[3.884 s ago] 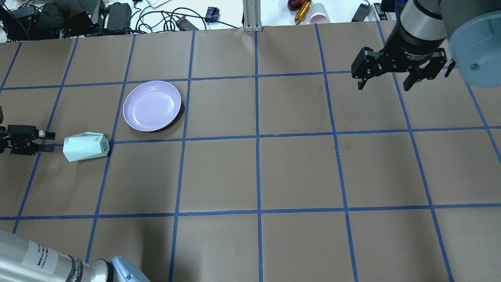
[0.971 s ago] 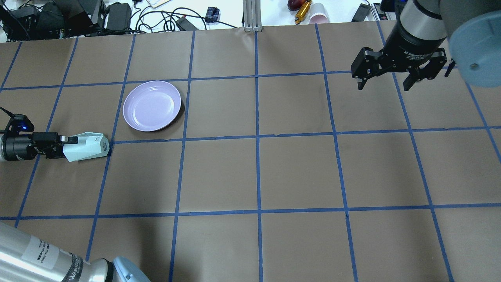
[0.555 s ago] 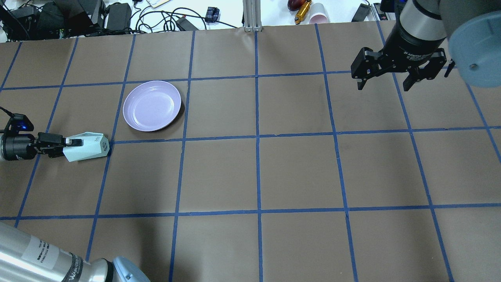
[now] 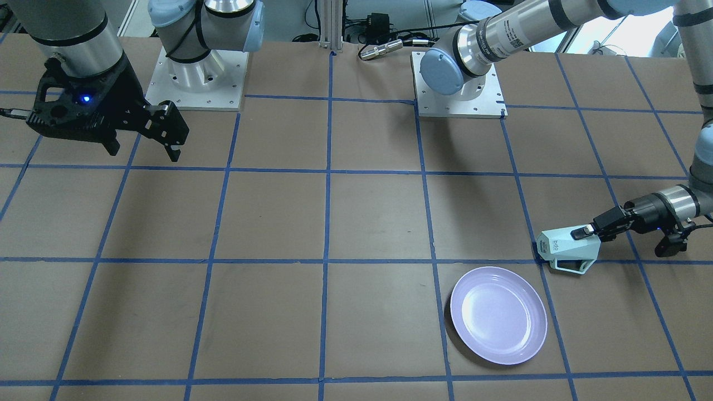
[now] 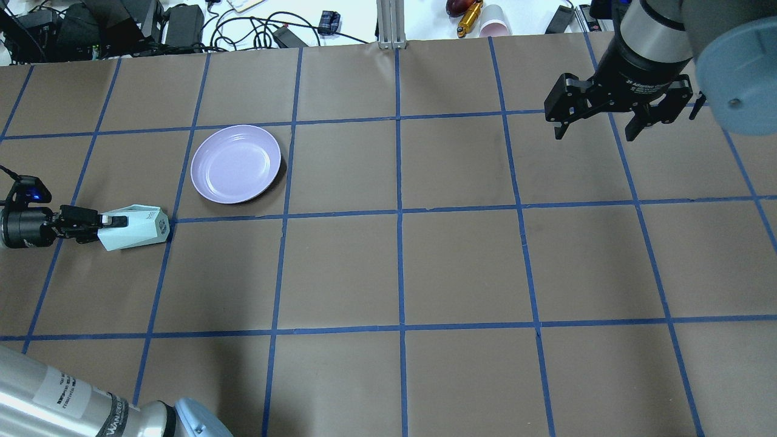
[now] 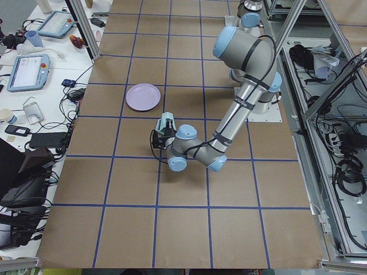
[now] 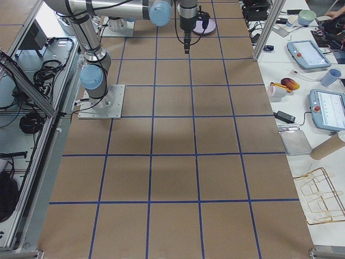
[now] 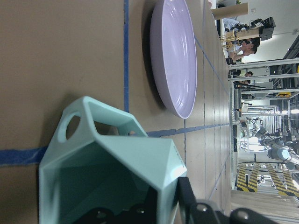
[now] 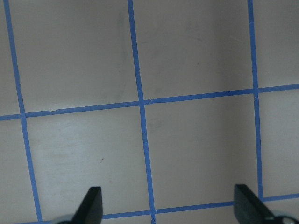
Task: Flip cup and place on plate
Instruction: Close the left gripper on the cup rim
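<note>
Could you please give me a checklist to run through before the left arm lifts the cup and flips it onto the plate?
1. The cup lies on its side, mouth toward the left gripper: ok.
2. The left gripper straddles the cup's wall at the rim, one finger inside and one outside: ok.
3. Grip firm enough to lift: cannot tell.
4. The plate has nothing on it: ok.
5. The cup is apart from the plate, with nothing between them: ok.
6. The right gripper is open and far from the cup: ok.
</note>
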Robot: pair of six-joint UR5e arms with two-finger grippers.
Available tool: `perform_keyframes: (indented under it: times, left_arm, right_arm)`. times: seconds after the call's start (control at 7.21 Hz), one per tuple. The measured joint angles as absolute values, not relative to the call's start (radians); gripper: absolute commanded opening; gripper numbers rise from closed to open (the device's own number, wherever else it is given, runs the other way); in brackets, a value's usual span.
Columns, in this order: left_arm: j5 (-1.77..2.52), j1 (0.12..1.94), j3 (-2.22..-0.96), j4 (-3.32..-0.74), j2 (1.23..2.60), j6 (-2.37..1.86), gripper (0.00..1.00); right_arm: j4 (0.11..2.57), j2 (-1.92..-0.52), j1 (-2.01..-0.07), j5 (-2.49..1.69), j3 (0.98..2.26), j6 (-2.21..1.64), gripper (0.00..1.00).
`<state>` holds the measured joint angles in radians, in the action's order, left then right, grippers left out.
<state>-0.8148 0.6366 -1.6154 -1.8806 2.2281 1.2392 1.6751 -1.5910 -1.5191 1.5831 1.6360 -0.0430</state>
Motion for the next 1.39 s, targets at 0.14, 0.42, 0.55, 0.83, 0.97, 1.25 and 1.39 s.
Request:
perform_keyframes:
  times: [0.14,0.42,0.55,0.83,0.97,1.25,1.39]
  left_arm:
    - [-0.815,0.636,-1.616,-1.881,2.225,1.234,0.0]
    - [-0.81,0.636,-1.618,-1.883,2.211,1.218,0.0]
    - [-0.809,0.636,-1.619,-1.883,2.2,1.2,0.0]
    - [-0.807,0.637,-1.62,-1.883,2.182,1.172,0.0]
    - [-0.806,0.639,-1.62,-1.883,2.174,1.167,0.0]
    - [-0.806,0.648,-1.62,-1.881,2.148,1.162,0.0]
    - [-0.811,0.662,-1.617,-1.871,2.128,1.151,0.0]
  right_arm:
    - [1.675,-1.591,-1.519,1.583,1.636,-0.043,1.0]
    - [1.675,-1.591,-1.519,1.583,1.636,-0.043,1.0]
    - [1.675,-1.591,-1.519,1.583,1.636,-0.043,1.0]
    - [1.675,-1.591,-1.519,1.583,1.636,-0.043,1.0]
    - [1.675,-1.591,-1.519,1.583,1.636,-0.043,1.0]
    - [1.675,-1.591,-1.519,1.583,1.637,-0.043,1.0]
    - [1.675,-1.591,-1.519,1.583,1.636,-0.043,1.0]
